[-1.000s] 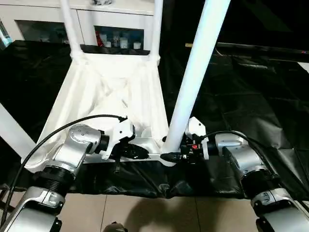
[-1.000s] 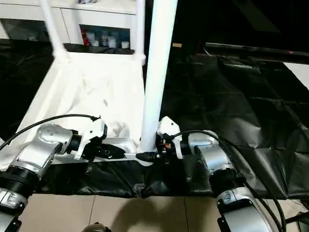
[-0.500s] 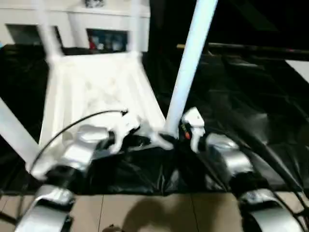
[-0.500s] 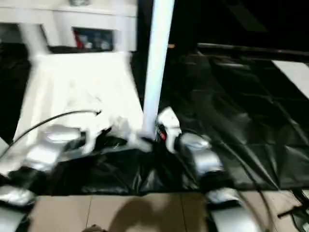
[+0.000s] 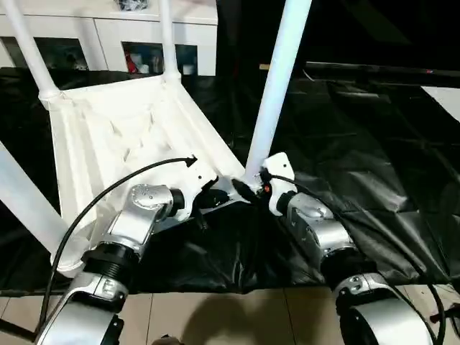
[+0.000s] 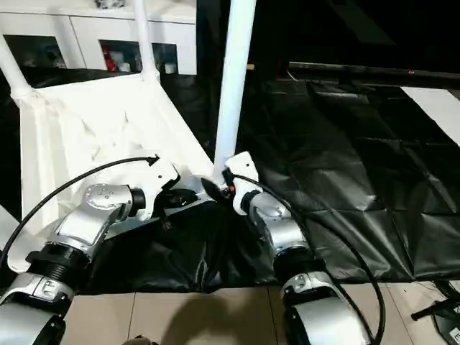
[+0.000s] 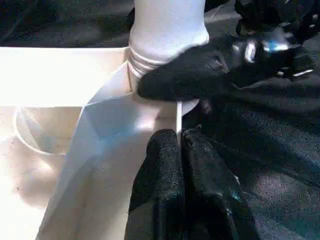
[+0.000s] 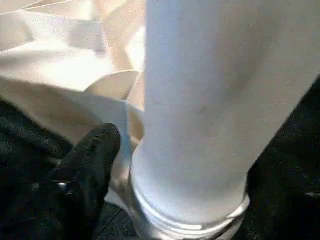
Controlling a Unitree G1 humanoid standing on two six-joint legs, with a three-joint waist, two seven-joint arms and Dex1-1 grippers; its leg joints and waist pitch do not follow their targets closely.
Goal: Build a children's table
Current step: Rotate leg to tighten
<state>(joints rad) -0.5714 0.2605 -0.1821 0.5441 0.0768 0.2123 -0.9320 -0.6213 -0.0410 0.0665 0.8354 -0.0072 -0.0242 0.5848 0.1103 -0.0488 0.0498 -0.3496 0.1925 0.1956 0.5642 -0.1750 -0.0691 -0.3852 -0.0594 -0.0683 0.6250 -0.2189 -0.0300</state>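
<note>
The children's table lies upside down on a black sheet, its white ribbed top [image 5: 122,122] facing up. Four white legs stand in its corner sockets: two at the far corners [image 5: 169,43], one at the near left [image 5: 25,205], one at the near right [image 5: 277,93]. My left gripper [image 5: 219,195] is shut on the thin rim of the top beside the near right socket; the pinched rim edge [image 7: 178,120] rises between its fingers [image 7: 162,150]. My right gripper [image 5: 248,188] is open at the base of the near right leg [image 8: 200,100], one finger [image 8: 92,160] standing just apart from it.
A white cabinet with glass doors [image 5: 108,29] stands behind the table. The crinkled black sheet [image 5: 374,144] covers the work table to the right, with tan floor [image 5: 230,316] in front. A black cable [image 5: 108,198] loops over my left forearm.
The table top has turned, its near right corner swinging away from me with both grippers following. The right gripper's fingers have spread wider at the leg base. The left gripper stays clamped on the rim.
</note>
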